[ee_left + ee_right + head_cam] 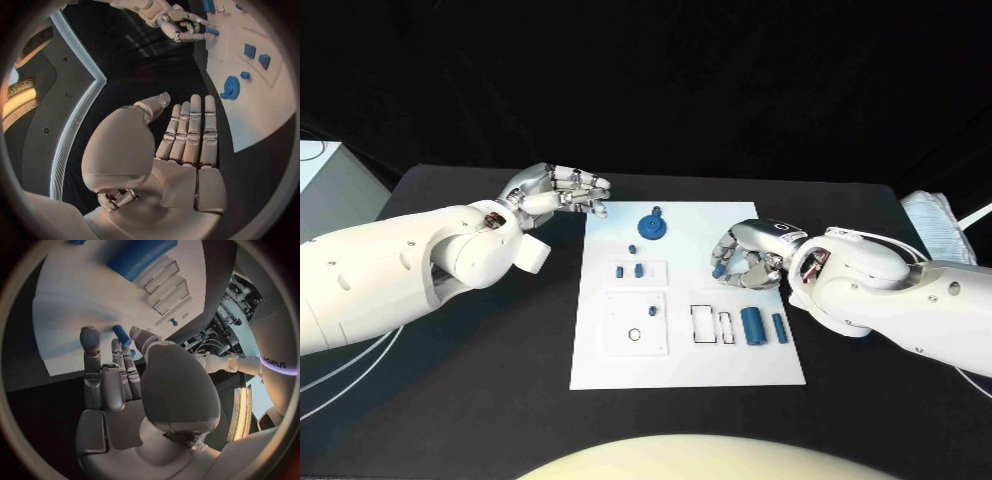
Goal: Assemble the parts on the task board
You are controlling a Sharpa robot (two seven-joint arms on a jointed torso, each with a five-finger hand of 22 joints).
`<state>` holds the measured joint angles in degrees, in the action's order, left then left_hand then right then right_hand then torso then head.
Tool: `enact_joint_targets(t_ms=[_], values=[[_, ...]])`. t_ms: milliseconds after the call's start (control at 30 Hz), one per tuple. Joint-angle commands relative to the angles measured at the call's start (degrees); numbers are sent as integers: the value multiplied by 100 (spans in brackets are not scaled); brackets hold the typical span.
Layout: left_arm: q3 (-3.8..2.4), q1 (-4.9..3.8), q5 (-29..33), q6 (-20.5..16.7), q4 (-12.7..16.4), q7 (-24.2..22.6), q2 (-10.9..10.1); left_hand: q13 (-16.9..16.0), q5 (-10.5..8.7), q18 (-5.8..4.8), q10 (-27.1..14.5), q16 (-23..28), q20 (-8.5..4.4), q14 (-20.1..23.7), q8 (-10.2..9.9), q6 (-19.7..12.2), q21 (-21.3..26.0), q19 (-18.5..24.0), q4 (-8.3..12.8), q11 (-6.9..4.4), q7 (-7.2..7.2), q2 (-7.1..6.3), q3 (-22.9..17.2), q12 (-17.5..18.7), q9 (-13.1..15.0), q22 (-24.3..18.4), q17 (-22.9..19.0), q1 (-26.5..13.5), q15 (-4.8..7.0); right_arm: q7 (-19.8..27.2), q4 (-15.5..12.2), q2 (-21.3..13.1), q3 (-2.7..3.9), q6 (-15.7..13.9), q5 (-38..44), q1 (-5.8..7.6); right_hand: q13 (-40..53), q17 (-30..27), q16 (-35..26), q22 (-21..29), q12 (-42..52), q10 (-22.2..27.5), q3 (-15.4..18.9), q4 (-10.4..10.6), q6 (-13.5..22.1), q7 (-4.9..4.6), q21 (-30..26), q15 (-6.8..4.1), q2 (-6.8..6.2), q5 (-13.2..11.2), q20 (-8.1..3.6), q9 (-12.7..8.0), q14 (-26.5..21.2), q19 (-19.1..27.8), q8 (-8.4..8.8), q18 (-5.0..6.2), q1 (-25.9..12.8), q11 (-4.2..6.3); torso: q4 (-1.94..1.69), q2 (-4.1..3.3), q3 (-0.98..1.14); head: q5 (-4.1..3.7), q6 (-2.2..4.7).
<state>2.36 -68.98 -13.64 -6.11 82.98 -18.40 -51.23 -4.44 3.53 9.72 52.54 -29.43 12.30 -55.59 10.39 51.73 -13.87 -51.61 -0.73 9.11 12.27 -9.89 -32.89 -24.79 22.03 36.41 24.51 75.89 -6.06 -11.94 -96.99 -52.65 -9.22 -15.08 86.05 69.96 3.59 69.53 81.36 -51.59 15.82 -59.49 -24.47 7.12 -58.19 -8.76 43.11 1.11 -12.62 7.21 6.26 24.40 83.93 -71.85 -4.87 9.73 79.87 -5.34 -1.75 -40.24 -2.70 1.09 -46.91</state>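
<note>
Head view: a small blue part [720, 269] is pinched by the right hand [750, 255] over the task board [687, 372]; the left hand [563, 190] is held empty, fingers straight.

Matt white task board [733, 365], smooth blue plastic-looking parts [757, 325], matt black table [459, 400], glossy white arms

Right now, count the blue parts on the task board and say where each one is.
8 visible: a gear at the far end, four small pegs on the left, two cylinders near right, one piece at the right hand's fingers. More may be hidden beneath.
</note>
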Motion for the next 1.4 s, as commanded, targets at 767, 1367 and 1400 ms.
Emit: enact_joint_targets(t_ms=[767,1367,1400], values=[[-2,-1,-8,86,14,-4,3,-5,18,54,-57,23,7,18,-33,-35,39,-28,-42,2,-9,56,2,-8,-8,-7,5,15,-5,-159,223,233,-22,-183,185,-103,60,75,18,-254,-132,-640,-633,-150,-372,100,172,-148,52,-108,-82,97,188,-148,-207,-114,75,116,-5,1,-5,-14,7],[-2,-1,-8,85,10,-8,16,-5,18,54,-57,23,7,18,-33,-35,39,-28,-42,2,-9,56,2,-8,-8,-7,5,15,-5,-220,88,155,-16,-811,274,-120,201,173,38,-634,-177,-1143,-953,-510,-658,174,538,-264,245,-318,-196,265,223,-263,-427,-171,126,249,1,10,-6,-33,17],[-2,-1,-8,86,7,-9,19,-5,18,54,-57,23,7,18,-33,-35,39,-28,-42,2,-9,56,2,-8,-8,-7,5,15,-5,-216,58,130,-11,-831,242,-108,204,181,42,-642,-180,-1146,-954,-512,-660,176,545,-265,247,-309,-197,269,225,-264,-431,-172,117,250,1,11,-6,-34,16]])
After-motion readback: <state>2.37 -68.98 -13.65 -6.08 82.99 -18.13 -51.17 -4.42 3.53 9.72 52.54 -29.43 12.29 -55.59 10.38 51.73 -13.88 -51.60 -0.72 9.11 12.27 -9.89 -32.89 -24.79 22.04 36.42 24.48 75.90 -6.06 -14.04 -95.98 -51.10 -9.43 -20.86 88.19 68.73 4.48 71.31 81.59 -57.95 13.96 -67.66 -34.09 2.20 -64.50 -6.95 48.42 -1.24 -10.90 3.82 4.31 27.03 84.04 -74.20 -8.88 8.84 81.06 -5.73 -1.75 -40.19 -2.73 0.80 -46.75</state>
